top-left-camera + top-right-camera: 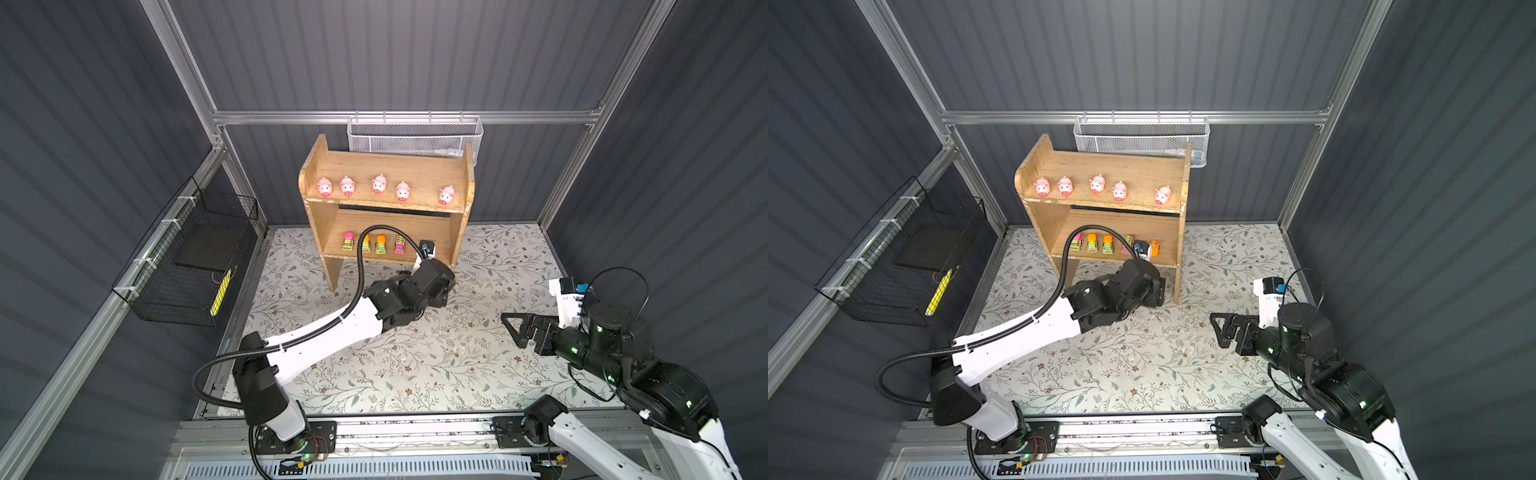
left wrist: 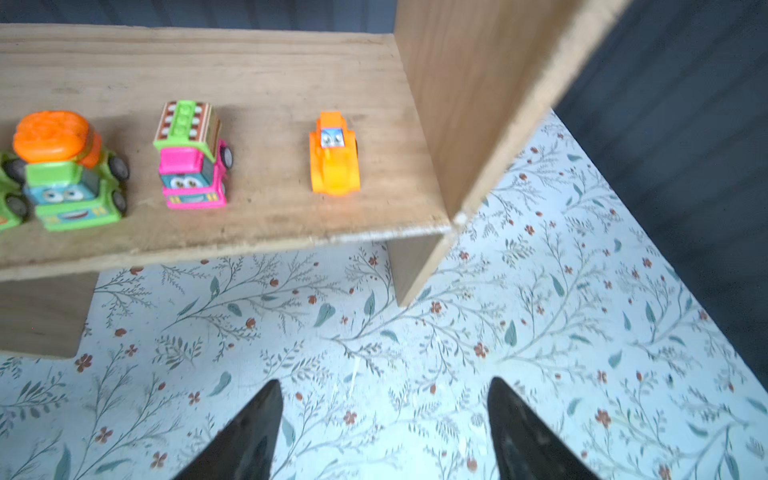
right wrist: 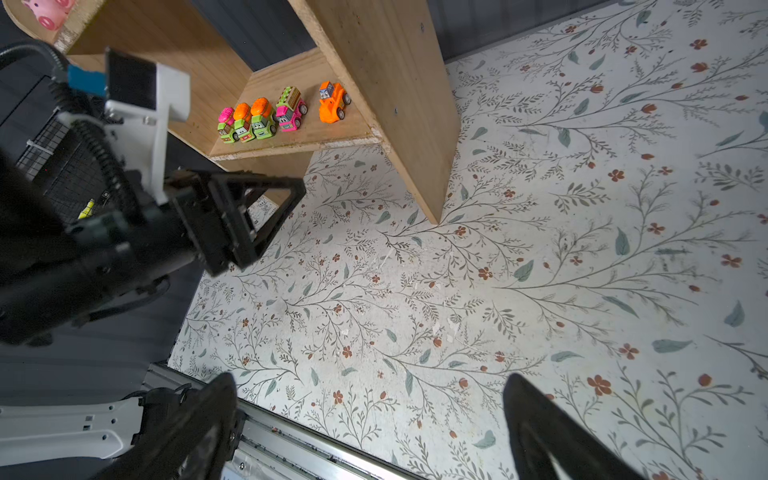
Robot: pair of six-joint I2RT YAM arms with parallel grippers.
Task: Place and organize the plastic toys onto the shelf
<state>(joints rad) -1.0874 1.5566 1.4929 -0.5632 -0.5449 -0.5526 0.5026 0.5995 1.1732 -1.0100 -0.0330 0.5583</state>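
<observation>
The shelf [image 1: 395, 166] looks fully stocked and no toy shows on the floral mat [image 1: 415, 353] around it, so I judge the task all but done. Before its lower tier the left gripper [image 2: 384, 388] hangs spread and empty; the right gripper [image 3: 370, 380], well off its right panel, is wide apart and empty too. Five pigs [image 1: 379, 184] line its upper tier and five vehicles [image 3: 266, 114] its lower, the orange car [image 2: 333, 156] slightly apart; only that gap might want tidying.
</observation>
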